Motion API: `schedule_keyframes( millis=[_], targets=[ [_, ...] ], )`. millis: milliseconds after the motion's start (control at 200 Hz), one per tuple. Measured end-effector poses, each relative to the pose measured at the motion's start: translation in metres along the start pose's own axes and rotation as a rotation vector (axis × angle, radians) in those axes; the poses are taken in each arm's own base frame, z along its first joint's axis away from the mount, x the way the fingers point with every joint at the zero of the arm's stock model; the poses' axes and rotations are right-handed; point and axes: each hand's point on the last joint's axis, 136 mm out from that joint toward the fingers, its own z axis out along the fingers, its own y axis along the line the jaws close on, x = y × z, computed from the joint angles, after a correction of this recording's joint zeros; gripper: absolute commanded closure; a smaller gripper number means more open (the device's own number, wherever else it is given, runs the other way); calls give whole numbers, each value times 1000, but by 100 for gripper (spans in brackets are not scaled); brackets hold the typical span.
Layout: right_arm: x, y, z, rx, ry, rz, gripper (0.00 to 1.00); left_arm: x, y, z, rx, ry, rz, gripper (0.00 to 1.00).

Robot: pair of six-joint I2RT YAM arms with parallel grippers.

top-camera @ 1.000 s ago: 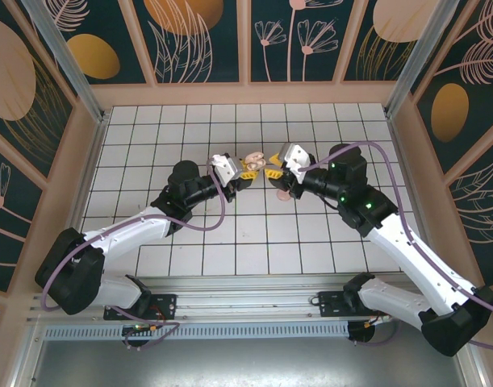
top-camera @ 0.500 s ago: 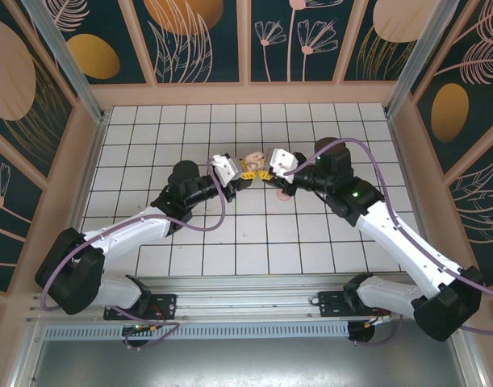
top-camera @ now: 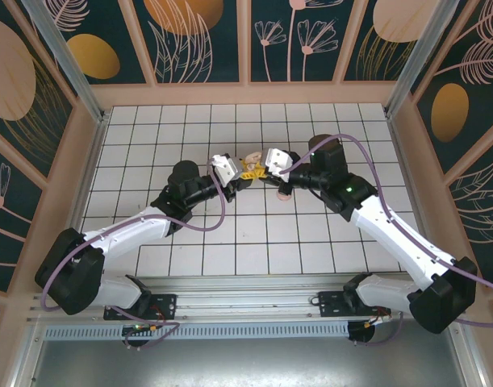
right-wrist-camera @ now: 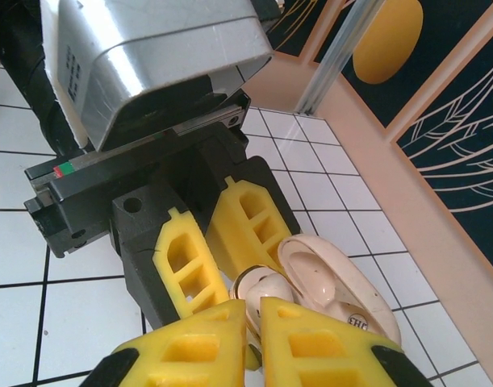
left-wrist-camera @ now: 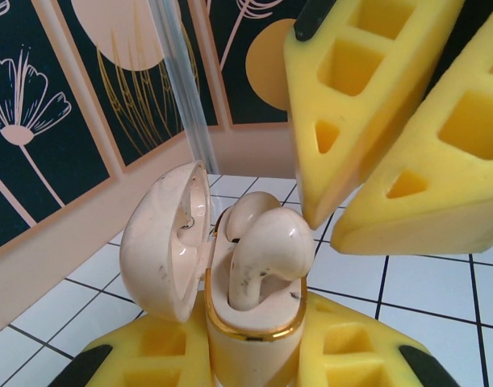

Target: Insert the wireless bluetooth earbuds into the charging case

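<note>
Nearly finished, by the look of it. Holds the case (left-wrist-camera: 246, 363) upright with the lid open in the left gripper (right-wrist-camera: 218, 242), clamped on the lower body, above the middle tiles of the table. Hovers with the right gripper (left-wrist-camera: 327, 230) just beside the front bud (left-wrist-camera: 266, 250), fingers narrow, almost together, nothing seen between them. Counted: two buds, both already in the case, the rear bud (left-wrist-camera: 244, 211) deeper, the front one standing somewhat high; one case; two grippers. Left to do, probably: press the front bud fully down.
</note>
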Motion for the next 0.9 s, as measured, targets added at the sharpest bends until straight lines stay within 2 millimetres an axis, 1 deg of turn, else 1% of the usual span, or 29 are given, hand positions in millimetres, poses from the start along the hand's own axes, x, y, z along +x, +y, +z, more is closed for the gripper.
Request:
schedule_keyframes(
  millis=[150, 460, 661, 756, 901],
  targets=[
    [1, 0, 4, -15, 1, 0, 89, 3, 0, 0, -1, 12, -3, 85],
    [5, 0, 8, -41, 33, 5, 90, 7, 1, -2, -9, 35, 0, 85],
    [14, 0, 10, -57, 94, 15, 90, 12, -1, -2, 1, 57, 11, 85],
    [19, 1, 14, -69, 119, 22, 90, 13, -2, -3, 5, 64, 15, 85],
    [25, 3, 20, -85, 151, 19, 91, 21, 0, -5, 4, 95, 7, 85]
  ],
)
